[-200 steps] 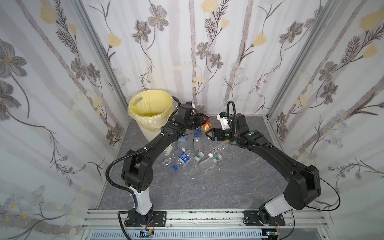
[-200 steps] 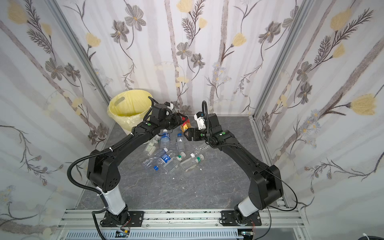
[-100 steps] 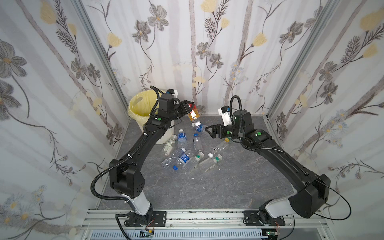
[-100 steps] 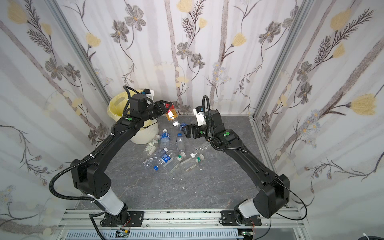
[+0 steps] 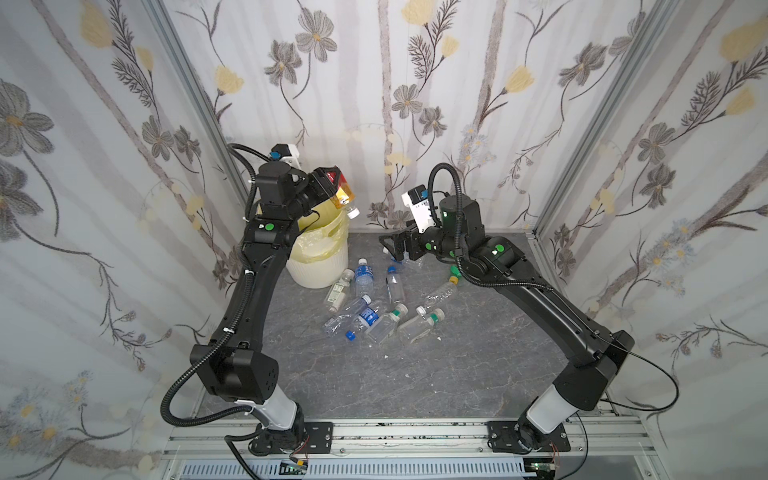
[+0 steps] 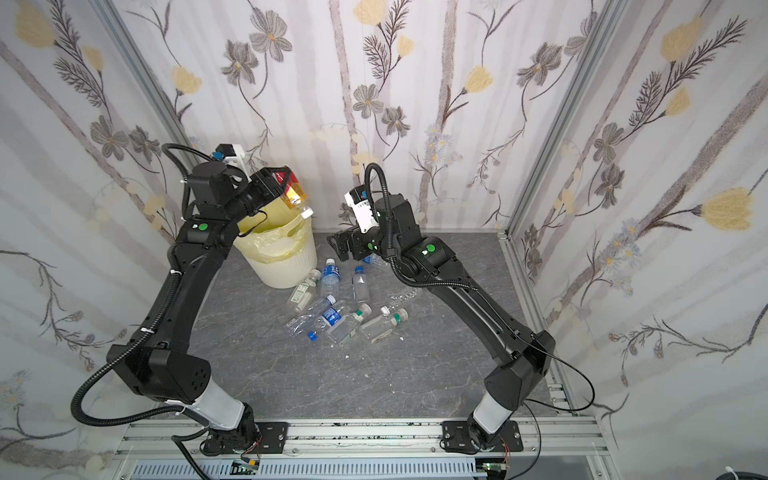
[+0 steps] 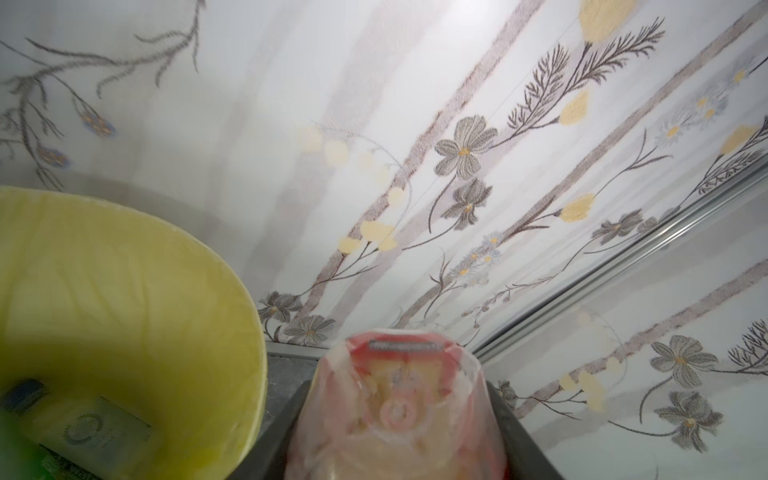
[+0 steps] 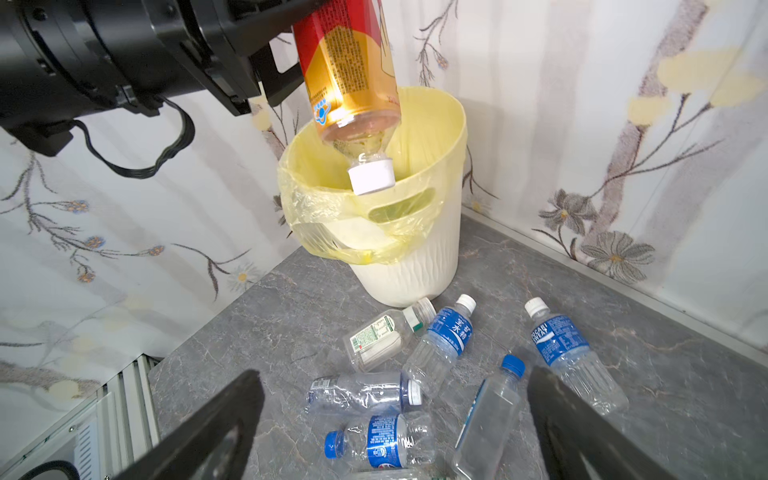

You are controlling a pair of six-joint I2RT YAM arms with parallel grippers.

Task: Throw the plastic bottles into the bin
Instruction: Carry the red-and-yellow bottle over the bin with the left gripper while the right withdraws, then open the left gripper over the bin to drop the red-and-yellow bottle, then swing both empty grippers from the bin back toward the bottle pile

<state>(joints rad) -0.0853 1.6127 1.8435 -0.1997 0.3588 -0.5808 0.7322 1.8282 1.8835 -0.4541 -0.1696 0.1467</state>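
Note:
My left gripper is shut on a red-orange labelled bottle and holds it high over the bin, at its right rim. In the right wrist view this bottle tilts with its white cap pointing down at the yellow-lined bin. The left wrist view shows the bottle's base between the jaws and the bin's liner beside it. Several clear plastic bottles lie on the floor. My right gripper hovers open and empty over their far end.
The bin stands in the back left corner against the flowered walls. A green-capped bottle and a yellow-capped one lie under my right arm. A blue-capped bottle sits at the pile's front. The grey floor runs to the front rail.
My left arm has lifted the red-orange bottle from beside the pile up and left over the bin. My right gripper has opened a little wider and shifted slightly left.

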